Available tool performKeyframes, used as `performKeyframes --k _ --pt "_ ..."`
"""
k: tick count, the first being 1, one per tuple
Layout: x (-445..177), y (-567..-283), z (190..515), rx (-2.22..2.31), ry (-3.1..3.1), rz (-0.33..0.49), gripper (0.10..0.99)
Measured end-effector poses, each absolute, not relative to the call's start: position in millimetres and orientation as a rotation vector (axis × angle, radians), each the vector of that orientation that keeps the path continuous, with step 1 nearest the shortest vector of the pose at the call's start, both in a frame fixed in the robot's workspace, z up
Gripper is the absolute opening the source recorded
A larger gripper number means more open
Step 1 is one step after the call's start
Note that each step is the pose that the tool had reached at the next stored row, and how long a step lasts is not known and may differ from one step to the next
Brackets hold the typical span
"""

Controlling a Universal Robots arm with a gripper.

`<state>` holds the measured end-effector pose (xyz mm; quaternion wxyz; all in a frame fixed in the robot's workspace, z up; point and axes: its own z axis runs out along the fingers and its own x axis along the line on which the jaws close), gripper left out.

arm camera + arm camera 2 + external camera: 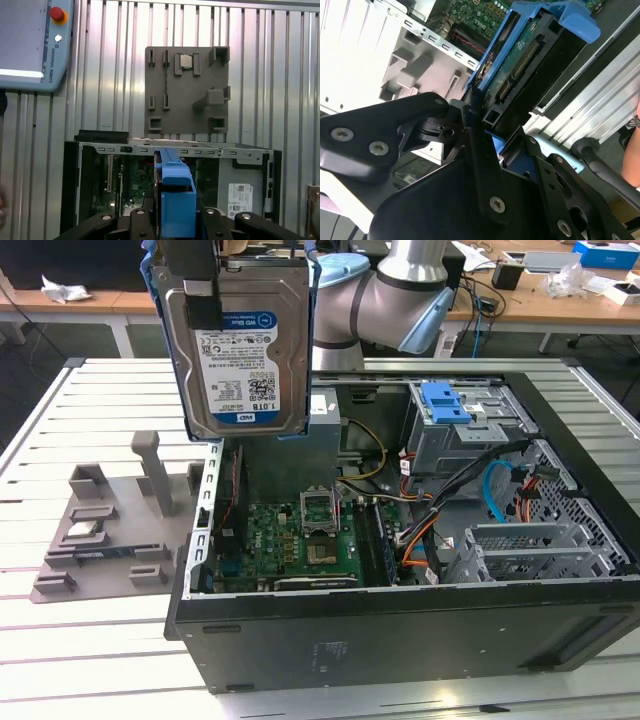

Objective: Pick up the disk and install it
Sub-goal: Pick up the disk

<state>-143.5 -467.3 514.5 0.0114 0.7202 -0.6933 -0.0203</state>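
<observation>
The disk, a silver hard drive with a white-and-blue label in a blue bracket, hangs upright in the air above the open computer case, over its end at the exterior view's left. My gripper is shut on the disk's upper end, one black finger lying over the labelled face. In the second wrist view the disk shows its connector edge beyond the black fingers of the gripper. In the first wrist view the blue bracket stands between the gripper links, above the case.
Inside the case lie a green motherboard, cables and a drive bay with a blue latch. A grey fixture tray sits on the slatted table at the exterior view's left. A teach pendant lies on the table.
</observation>
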Motion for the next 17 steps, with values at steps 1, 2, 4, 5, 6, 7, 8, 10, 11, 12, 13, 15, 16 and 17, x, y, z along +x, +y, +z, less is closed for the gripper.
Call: performKeyframes --k 1,2,4,5,6,7,8,10,11,12,13,15,16,17 --pt "-143 -469 514 2.246 -2.163 -0.063 0.369" --pt "-143 -470 514 2.246 -2.163 -0.063 0.369" --pt "-143 -473 514 2.246 -2.162 -0.063 0.369" --pt "-143 -475 513 2.246 -2.162 -0.063 0.369" --pt "-143 -476 513 2.246 -2.163 -0.063 0.369" --pt "-143 -476 513 2.246 -2.162 -0.063 0.369" --pt "-143 -477 513 2.246 -2.163 -0.063 0.369" --pt "-143 -479 513 2.246 -2.162 -0.063 0.369" --pt "-143 -480 513 2.246 -2.162 -0.063 0.369" --pt "-143 -480 512 2.246 -2.162 -0.063 0.369" --pt "-143 -481 512 2.246 -2.162 -0.063 0.369" --pt "-143 -484 512 2.246 -2.162 -0.063 0.369" --pt "-143 -485 512 2.246 -2.163 -0.063 0.369" --pt "-143 -486 512 2.246 -2.163 -0.063 0.369"
